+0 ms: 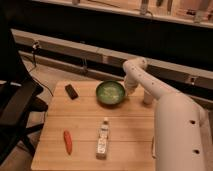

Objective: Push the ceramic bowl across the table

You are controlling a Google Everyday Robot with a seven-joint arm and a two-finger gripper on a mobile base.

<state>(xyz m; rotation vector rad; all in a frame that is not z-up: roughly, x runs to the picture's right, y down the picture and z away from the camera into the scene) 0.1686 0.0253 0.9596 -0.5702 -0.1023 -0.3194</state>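
The green ceramic bowl (110, 93) sits on the far middle of the light wooden table (80, 125). It is glossy with a paler speckled inside. My white arm reaches in from the right. The gripper (131, 89) is low at the bowl's right rim, touching it or very close to it.
A small bottle (103, 138) lies in the middle of the table, an orange carrot-like object (67, 141) near the front left, a dark flat object (71, 91) at the far left. A black office chair (15, 100) stands left of the table. My arm hides the table's right part.
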